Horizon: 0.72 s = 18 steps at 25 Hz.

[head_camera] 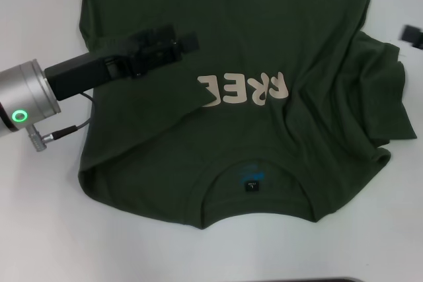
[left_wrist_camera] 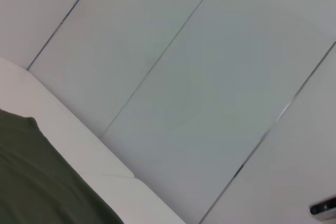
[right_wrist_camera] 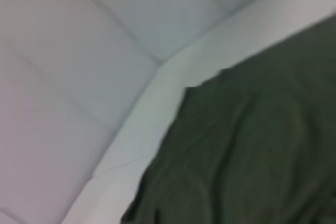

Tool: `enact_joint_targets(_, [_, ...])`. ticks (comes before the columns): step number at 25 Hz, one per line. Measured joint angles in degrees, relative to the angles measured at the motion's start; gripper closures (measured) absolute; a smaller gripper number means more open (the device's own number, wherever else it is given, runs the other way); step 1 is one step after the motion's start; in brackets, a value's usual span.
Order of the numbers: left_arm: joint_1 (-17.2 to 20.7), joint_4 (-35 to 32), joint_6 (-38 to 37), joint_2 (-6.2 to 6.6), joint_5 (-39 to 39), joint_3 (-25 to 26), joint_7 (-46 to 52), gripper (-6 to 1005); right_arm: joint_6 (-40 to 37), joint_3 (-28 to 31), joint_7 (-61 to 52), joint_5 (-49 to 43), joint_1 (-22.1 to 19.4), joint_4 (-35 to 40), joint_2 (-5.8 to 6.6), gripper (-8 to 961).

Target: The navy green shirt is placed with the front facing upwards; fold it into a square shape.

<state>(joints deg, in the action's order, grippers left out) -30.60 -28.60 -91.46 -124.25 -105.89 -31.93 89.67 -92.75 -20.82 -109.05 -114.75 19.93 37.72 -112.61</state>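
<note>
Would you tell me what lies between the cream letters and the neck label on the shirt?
In the head view, only plain green cloth of the navy green shirt lies between the cream letters and the neck label, plus a faint blue mark above the label.

Head view: even, bright overhead light, tabletop (head_camera: pixel 39 229) near blown-out white, only soft short shadows under the navy green shirt (head_camera: pixel 264 31) folds and the left arm. Green status LED (head_camera: pixel 20 115) glows crisp. Left wrist view flat, slightly hazy. Right wrist view heavily blurred, shirt edge (right_wrist_camera: pixel 184 108) smeared, fabric texture lost.
</note>
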Motion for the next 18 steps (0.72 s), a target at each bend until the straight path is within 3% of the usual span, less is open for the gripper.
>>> enact_joint_targets(4, [0.08,0.05,0.48,0.02,0.58,0.18,-0.43,104,-0.03,0.02,-9.11,-0.59,-1.8,0.88,2.37,13])
enact_joint_targets(9, [0.15,0.05,0.51,0.05,0.66,0.21,-0.47,105,0.46,0.02,-15.51,-5.1,-2.47,0.75,3.88,13])
enact_joint_targets(18, [0.23,0.66,0.51,0.07,0.77,0.2,-1.73,104,1.98,-0.31,-16.82,-13.73,-0.75,-1.29,3.41,12])
